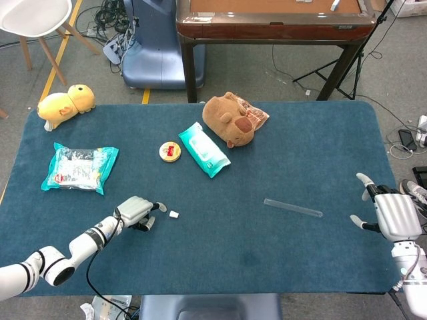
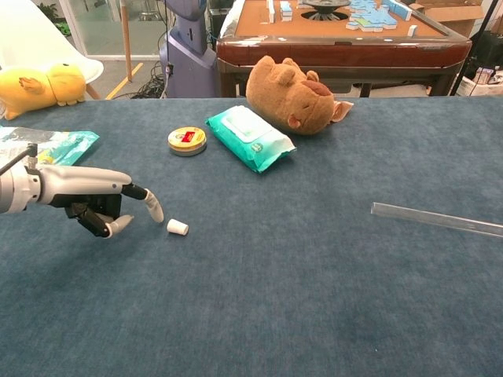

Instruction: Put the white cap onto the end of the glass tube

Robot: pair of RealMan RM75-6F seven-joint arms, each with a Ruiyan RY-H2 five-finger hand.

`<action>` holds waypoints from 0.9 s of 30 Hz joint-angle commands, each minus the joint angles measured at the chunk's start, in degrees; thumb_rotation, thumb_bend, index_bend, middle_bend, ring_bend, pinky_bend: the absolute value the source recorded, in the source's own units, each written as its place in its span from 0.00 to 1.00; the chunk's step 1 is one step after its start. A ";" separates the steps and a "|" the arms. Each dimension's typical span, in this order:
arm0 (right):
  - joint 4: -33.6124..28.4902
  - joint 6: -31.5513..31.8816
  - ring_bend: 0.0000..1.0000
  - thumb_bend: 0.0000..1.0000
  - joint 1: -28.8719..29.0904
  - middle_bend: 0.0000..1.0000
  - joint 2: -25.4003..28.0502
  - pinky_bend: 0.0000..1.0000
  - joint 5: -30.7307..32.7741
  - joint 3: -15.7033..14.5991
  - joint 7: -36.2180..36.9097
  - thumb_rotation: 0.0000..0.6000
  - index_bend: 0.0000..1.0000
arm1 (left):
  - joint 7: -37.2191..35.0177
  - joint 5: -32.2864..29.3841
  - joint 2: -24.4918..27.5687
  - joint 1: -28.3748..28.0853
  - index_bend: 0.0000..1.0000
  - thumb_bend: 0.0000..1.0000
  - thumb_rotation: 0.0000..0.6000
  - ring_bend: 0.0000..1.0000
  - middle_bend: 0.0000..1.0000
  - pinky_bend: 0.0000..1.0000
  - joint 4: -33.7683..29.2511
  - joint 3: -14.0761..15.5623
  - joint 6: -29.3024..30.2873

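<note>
Nothing done yet as far as I can judge – my left hand (image 2: 98, 206) sits lower left of the chest view, one finger stretched toward the small white plastic cap (image 2: 178, 228), rest curled under, holding nothing. Fingertip is just beside the cap; can't tell if it's touching. Cap lies on its side on the blue carpeted table (image 1: 220, 260), lower left of centre in the head view, below the round yellow tin (image 1: 170, 151).

The clear glass tube (image 1: 293, 208) lies flat right of centre, well apart from the cap and untouched. My right hand (image 1: 390, 213) hovers at the right edge of the head view w/ fingers spread, empty, near the table's edge.

Still left, I reckon: pinch the cap, pick up the tube w/ the other hand, bring both together and seat the cap on the tube end – i.e. basically the whole job
</note>
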 commanded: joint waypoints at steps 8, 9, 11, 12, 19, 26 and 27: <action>0.05 0.17 0.38 0.09 -0.16 0.49 -0.16 0.46 0.26 -0.12 0.05 1.00 0.16 | -1.19 0.80 -0.61 -0.87 0.23 0.65 0.86 1.00 1.00 1.00 -0.39 0.75 0.20; 0.07 0.19 0.38 0.09 -0.19 0.49 -0.17 0.46 0.30 -0.12 0.10 1.00 0.16 | -1.20 0.82 -0.72 -0.98 0.23 0.65 0.86 1.00 1.00 1.00 -0.37 0.74 0.21; 0.11 0.25 0.38 0.09 -0.26 0.49 -0.14 0.46 0.30 -0.17 0.19 1.00 0.16 | -1.26 0.80 -0.96 -1.21 0.23 0.65 0.87 1.00 1.00 1.00 -0.35 0.67 0.33; 0.13 0.31 0.38 0.09 -0.29 0.49 -0.13 0.46 0.27 -0.18 0.22 1.00 0.16 | -1.28 0.78 -1.01 -1.29 0.23 0.65 0.87 1.00 1.00 1.00 -0.39 0.64 0.40; 0.44 0.53 0.38 0.09 -0.72 0.49 -0.07 0.46 0.35 -0.47 0.73 1.00 0.16 | -0.32 0.65 -0.53 -1.87 0.23 0.65 0.89 1.00 1.00 1.00 -2.11 0.51 1.02; 0.78 1.04 0.38 0.09 -1.15 0.49 -0.02 0.46 0.08 -0.64 1.40 1.00 0.16 | 1.58 0.13 0.42 -2.30 0.23 0.64 0.89 1.00 1.00 1.00 -4.65 0.47 1.35; 0.83 1.06 0.38 0.09 -1.20 0.49 -0.01 0.46 0.05 -0.68 1.49 1.00 0.16 | 1.83 -0.02 0.46 -2.37 0.23 0.64 0.89 1.00 1.00 1.00 -4.86 0.41 1.35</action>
